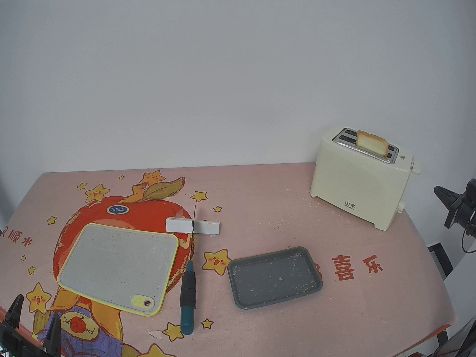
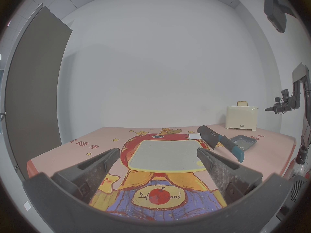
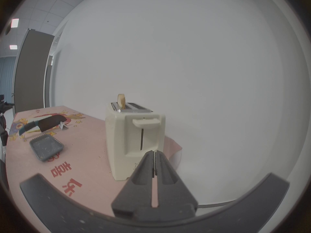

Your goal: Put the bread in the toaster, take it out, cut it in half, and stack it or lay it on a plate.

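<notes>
At the near left corner of the table, the left gripper is held low with its jaws spread wide and nothing between them. Ahead of it, a grey cutting board with a yellow-green rim is laid flat over the apple print of the pink cloth. Just beside the board's right edge a knife is set with its blade on edge. The blade is slotted through a small white block, and the teal-and-black handle is pointed toward the near edge of the table. Further right, near the handle but apart from it, a dark grey plate shaped like a shallow rectangular tray is placed, with a few crumbs scattered in it. Well beyond the plate, at the far right of the table, the cream toaster is stood. The bread is seated upright in one of its two slots, with its upper part raised above the top. The side lever is seen at the top of its track. Off the table's right edge, facing the lever end of the toaster, the right gripper is held with its jaws pressed together on nothing, only a thin slit being left between them.
</notes>
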{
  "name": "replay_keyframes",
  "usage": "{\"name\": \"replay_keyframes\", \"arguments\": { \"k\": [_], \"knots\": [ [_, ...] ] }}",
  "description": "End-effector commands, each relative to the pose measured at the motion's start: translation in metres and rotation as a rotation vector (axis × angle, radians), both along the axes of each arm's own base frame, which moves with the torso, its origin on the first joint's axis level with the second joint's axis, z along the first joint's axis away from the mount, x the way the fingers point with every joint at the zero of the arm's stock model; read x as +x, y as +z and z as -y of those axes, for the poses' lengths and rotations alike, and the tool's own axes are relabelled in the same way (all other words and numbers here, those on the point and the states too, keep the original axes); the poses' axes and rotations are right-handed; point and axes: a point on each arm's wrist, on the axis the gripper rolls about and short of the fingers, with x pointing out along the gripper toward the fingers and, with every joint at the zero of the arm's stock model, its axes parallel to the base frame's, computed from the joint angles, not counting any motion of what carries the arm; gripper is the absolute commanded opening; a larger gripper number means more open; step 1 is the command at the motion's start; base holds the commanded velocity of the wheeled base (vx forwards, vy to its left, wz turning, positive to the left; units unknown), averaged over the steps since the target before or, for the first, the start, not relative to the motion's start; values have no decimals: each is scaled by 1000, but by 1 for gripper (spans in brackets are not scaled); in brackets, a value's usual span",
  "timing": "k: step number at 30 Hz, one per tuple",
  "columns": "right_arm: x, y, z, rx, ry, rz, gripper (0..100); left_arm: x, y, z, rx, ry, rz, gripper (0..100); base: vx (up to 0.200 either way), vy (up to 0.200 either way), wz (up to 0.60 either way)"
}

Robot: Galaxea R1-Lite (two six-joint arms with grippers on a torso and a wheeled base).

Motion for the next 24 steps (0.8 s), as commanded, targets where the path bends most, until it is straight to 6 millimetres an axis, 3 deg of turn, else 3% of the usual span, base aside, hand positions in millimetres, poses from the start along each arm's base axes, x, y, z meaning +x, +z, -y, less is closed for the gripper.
{"name": "replay_keyframes", "arguments": {
  "k": [1, 8, 13, 16, 24],
  "knots": [
    [4, -31, 9, 49, -13, -96, 0, 0, -5, 0, 0, 0, -6, 100, 0, 0, 0],
    [6, -31, 9, 71, 12, -101, 0, 0, -5, 0, 0, 0, -6, 100, 0, 0, 0],
    [25, -65, 19, 70, 2, -182, 0, 0, -5, 0, 0, 0, -6, 100, 0, 0, 0],
    [35, -76, 22, 18, -13, -161, 0, 0, -5, 0, 0, 0, -6, 100, 0, 0, 0],
    [40, -80, 9, 8, 39, -151, 0, 0, -5, 0, 0, 0, -6, 100, 0, 0, 0]
  ]
}}
